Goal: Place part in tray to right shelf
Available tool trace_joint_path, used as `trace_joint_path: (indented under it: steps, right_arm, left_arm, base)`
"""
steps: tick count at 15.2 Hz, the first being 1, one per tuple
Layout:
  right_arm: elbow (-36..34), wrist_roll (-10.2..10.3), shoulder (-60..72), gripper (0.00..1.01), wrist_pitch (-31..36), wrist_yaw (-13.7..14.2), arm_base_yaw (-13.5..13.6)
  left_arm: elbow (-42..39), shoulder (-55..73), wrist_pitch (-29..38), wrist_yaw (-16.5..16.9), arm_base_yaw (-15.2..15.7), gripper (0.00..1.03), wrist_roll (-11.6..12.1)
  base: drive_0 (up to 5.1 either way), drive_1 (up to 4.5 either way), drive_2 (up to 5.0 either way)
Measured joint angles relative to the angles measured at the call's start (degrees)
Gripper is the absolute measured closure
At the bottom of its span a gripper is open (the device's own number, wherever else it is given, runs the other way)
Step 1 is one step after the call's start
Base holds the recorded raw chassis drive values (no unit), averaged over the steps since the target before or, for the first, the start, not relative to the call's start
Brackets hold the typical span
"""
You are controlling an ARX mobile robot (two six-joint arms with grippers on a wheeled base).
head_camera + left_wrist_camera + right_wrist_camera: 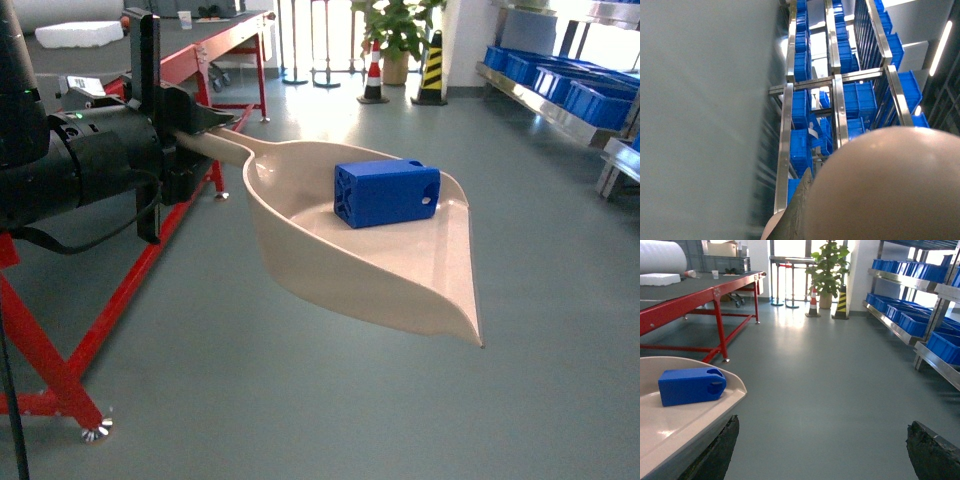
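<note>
The beige plastic dustpan-shaped tray [400,270] is held out over the grey floor [300,400] by its long straight handle, which is clamped in the left gripper [195,135]; the jaws are closed on the handle's end. The small bright blue plastic block part [388,192] rests loose in the tray bowl, toward the rear wall, touching the floor of the scoop. Nothing restrains it.

The right gripper [822,452] is seen only as two dark fingertips at the bottom of the right wrist view, set well apart, nothing between them.

Part orientation: the long axis is judged to lie roughly along the handle line. In the right wrist view the tapered, pierced end points right, toward the tray's open front lip. In the head view a small hole shows on the right-hand face.

Risks, judged:
- Slide-out. The front lip is flat and open; any forward tilt of the tray or sharp base motion could send the part off the lip.
- Handle grip is far from the load, so sag or rotation in the jaws is possible.
- Tray edge could strike the shelf rail on approach.

The stainless steel right shelf with large blue plastic crates [560,85] stands well apart, at far right. A red-framed steel table [215,50] lies to the left.
</note>
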Motion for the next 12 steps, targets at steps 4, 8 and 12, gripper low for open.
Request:
trace_joint_path:
  steps: [4, 8, 12]
  right_arm:
    - [0.0, 0.0, 0.0, 0.03, 0.0, -0.1, 0.0]
    - [0.0, 0.0, 0.0, 0.03, 0.0, -0.1, 0.0]
    - [0.0, 0.0, 0.0, 0.03, 0.1, -0.1, 0.0]
  left_arm:
    - [0.0, 0.0, -0.1, -0.1, 0.0, 0.89, 0.0]
    - [0.0, 0.0, 0.1, -0.1, 0.0, 0.90, 0.0]
    - [0.0, 0.0, -0.1, 0.1, 0.0, 0.90, 0.0]
  base:
    - [0.0, 4.31, -4.3]
    - [0.1, 4.37, -4.3]
    - [0.0, 4.34, -4.3]
